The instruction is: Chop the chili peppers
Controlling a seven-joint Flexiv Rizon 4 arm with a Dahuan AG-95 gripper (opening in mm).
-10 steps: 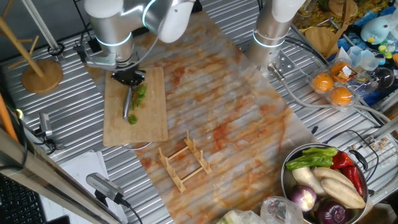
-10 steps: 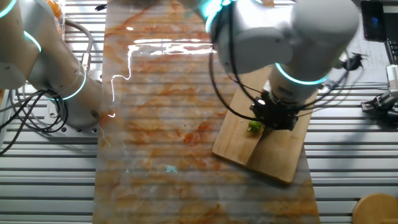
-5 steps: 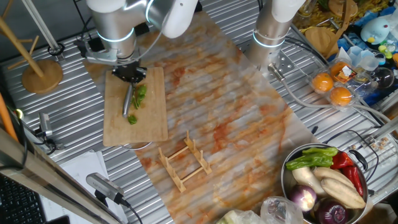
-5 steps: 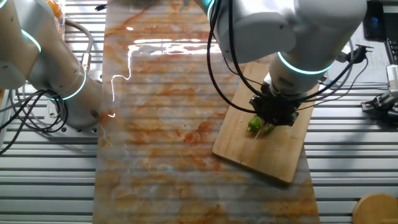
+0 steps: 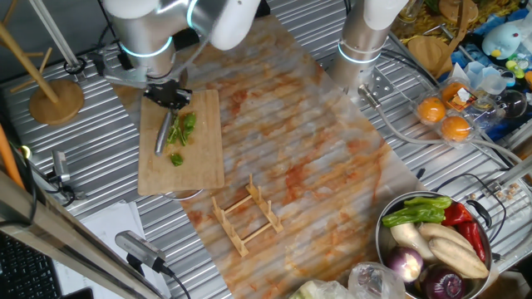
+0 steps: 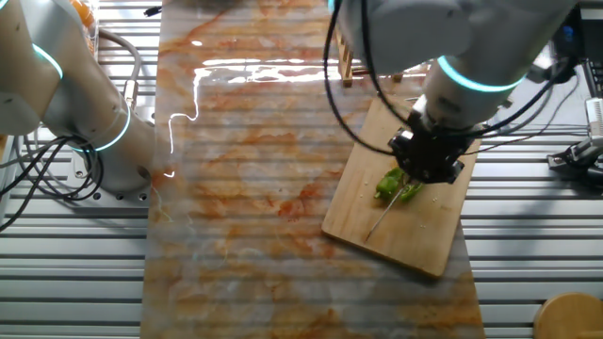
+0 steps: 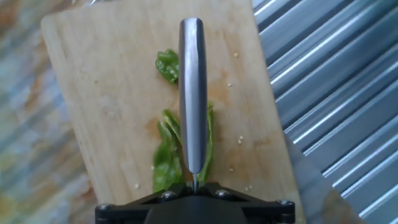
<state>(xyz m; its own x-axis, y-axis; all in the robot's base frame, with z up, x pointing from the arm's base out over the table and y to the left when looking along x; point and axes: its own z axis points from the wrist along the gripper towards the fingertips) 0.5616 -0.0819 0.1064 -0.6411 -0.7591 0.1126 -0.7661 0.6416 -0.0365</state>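
The chili pepper (image 5: 184,129) lies cut into bright green pieces on the wooden cutting board (image 5: 204,162), with one small chunk (image 5: 176,159) nearer the front. My gripper (image 5: 169,95) is shut on a knife (image 5: 163,139) whose steel handle lies just left of the pieces. In the other fixed view the gripper (image 6: 429,158) hovers over the pepper (image 6: 396,184) on the board (image 6: 419,247). In the hand view the knife (image 7: 193,93) points away from the gripper (image 7: 194,186), across the pepper pieces (image 7: 163,158), with one chunk (image 7: 166,65) further along.
A small wooden rack (image 5: 245,214) stands in front of the board. A metal bowl of mixed vegetables (image 5: 432,241) is at the front right, oranges (image 5: 445,116) at the right, a wooden stand (image 5: 56,100) at the left. A second arm's base (image 5: 366,41) stands behind.
The gripper has risen a little with the knife. The handle now lies beside the pepper pieces, which show more fully.
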